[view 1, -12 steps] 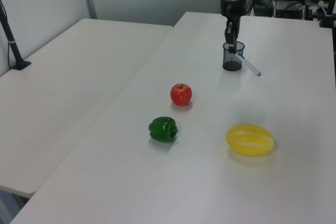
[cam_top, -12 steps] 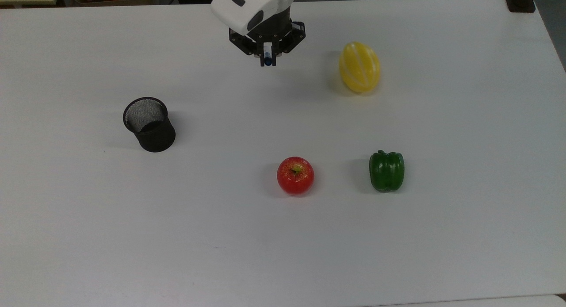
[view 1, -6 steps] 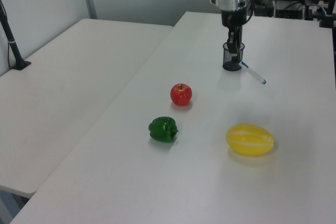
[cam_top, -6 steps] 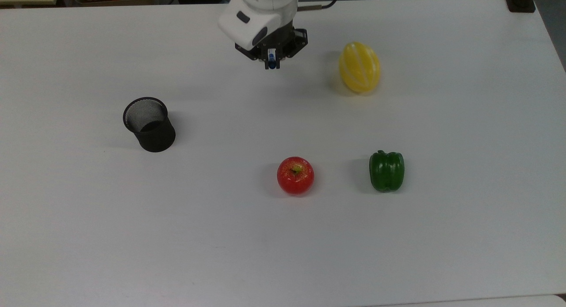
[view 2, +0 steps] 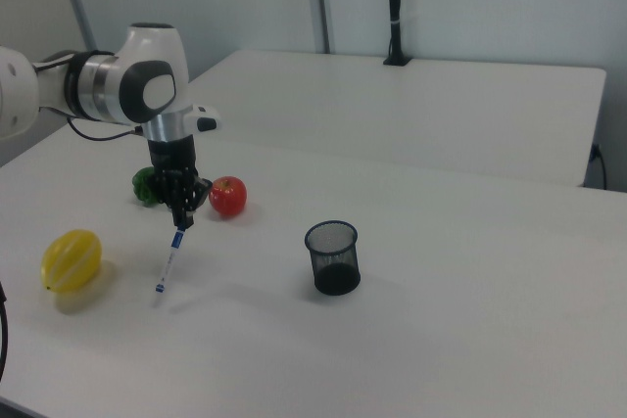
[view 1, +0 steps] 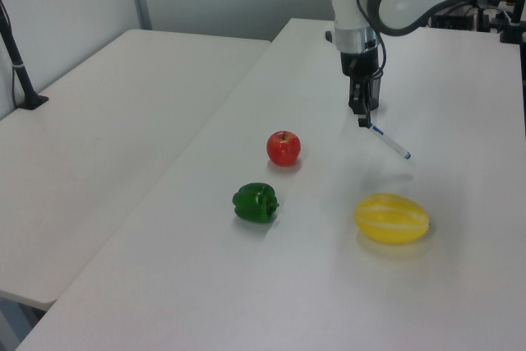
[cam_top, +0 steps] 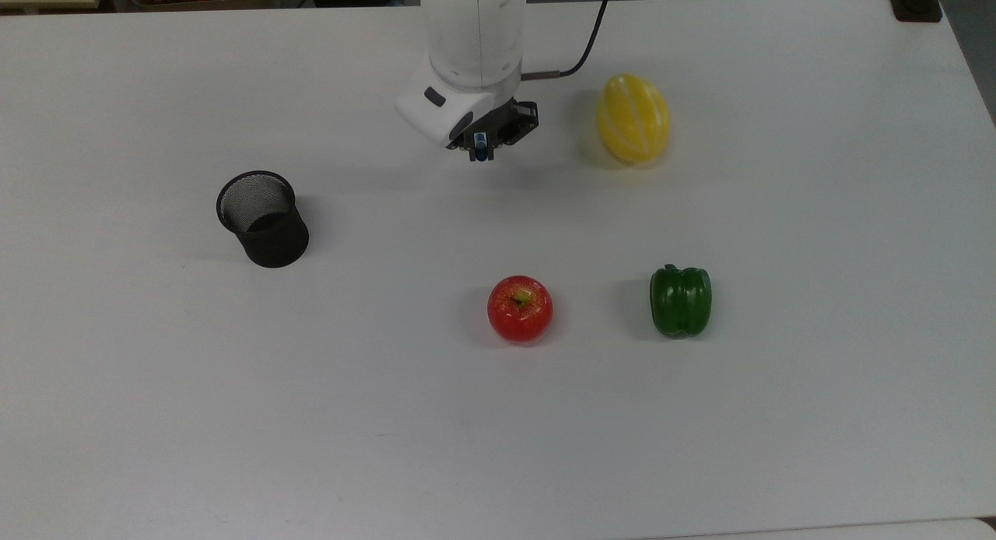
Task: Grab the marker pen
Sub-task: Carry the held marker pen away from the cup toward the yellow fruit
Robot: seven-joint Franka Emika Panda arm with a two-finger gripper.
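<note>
My gripper [cam_top: 481,152] is shut on the marker pen [cam_top: 480,142], a slim white barrel with blue ends, gripped at its upper end. The pen [view 1: 388,141] hangs tilted below the fingers, with its lower tip slanting toward the left view's right, close above the white table [cam_top: 778,415]. In the right view the gripper [view 2: 181,221] holds the pen [view 2: 169,261] to the left of the red apple [view 2: 227,196]. In the top view the gripper sits left of the yellow melon [cam_top: 633,117].
A black mesh cup [cam_top: 262,219] stands upright at the top view's left. The red apple [cam_top: 520,308] and a green pepper [cam_top: 681,299] sit near the table's middle. A second white table [view 1: 107,113] adjoins in the left view.
The arm has carried the pen downward in the top view, toward the apple's side, and lower toward the table. The fruit and the cup have not moved.
</note>
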